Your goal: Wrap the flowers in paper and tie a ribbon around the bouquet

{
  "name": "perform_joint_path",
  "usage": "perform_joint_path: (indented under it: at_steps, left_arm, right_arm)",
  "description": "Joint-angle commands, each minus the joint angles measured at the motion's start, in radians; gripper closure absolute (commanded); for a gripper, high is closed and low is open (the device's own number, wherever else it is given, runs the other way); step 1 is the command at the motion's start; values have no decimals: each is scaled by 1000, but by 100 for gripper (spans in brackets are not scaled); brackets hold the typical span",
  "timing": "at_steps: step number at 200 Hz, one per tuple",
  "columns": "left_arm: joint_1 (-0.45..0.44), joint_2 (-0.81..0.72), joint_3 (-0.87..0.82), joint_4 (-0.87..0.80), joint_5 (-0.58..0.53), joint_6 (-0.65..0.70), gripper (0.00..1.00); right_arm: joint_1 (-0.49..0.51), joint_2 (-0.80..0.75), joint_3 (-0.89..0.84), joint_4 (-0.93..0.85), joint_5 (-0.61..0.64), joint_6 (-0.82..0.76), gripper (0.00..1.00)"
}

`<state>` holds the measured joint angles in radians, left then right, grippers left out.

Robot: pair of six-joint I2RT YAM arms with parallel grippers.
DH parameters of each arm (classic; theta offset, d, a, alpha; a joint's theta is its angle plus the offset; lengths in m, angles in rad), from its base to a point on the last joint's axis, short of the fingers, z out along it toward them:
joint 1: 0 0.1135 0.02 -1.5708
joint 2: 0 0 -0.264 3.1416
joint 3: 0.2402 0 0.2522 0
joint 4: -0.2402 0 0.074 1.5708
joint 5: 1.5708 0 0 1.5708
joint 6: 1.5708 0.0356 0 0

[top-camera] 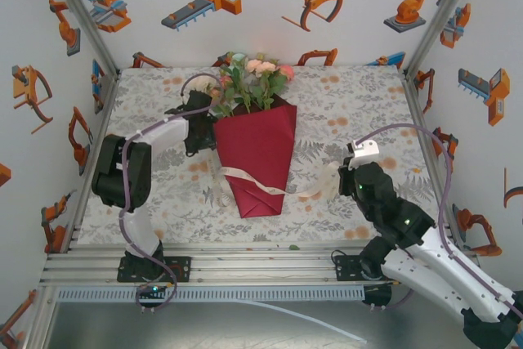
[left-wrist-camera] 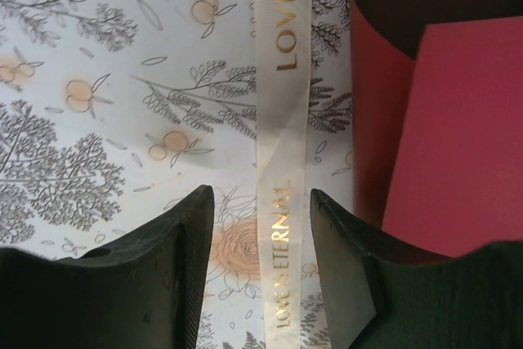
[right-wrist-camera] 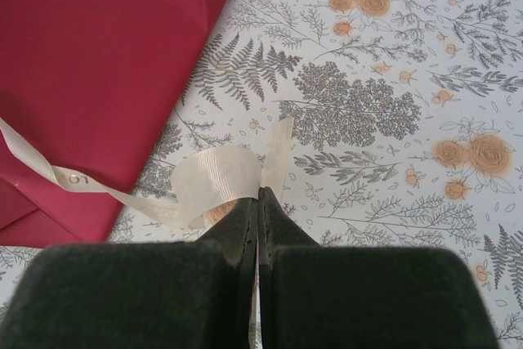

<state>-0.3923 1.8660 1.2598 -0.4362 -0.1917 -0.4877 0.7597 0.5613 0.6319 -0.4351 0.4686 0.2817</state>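
right gripper [right-wrist-camera: 258,202] is pinched together on a curl of the ribbon [right-wrist-camera: 219,176], its arm reaching high toward the bouquet [top-camera: 255,149] at mid-table. left gripper [left-wrist-camera: 261,222], jaws apart, straddles the ribbon beside the paper [left-wrist-camera: 445,136], forearm folded inward; the ribbon's gold lettering is cut off at the upper edge.

I had the top external camera above and behind the arm bases [top-camera: 155,267], looking down over the whole table [top-camera: 351,104]. Each wrist camera looked down from close above the cloth [left-wrist-camera: 98,79]. All three views shared the ribbon [top-camera: 245,176] and paper [top-camera: 257,153].
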Motion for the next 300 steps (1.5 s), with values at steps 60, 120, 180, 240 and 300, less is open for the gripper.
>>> perform_joint_path:
  at_steps: [60, 120, 180, 240, 300]
  left_arm:
    - [-23, 81, 56, -122, 37, 48, 65]
    - [67, -165, -61, -113, -21, 6, 100]
    - [518, -955, -341, -93, 73, -256, 100]
    - [652, -1118, -418, -75, 209, -455, 100]
    - [782, -943, -464, -6, 215, -398, 100]
  right_arm:
    - [0, -29, 17, 4, 27, 3, 100]
    - [-1, -104, 35, -35, 168, 1, 100]
    - [0, -515, 132, -143, 598, -128, 100]
    - [-1, -524, 209, -119, 749, -266, 100]
    - [0, -399, 99, -155, 365, -213, 100]
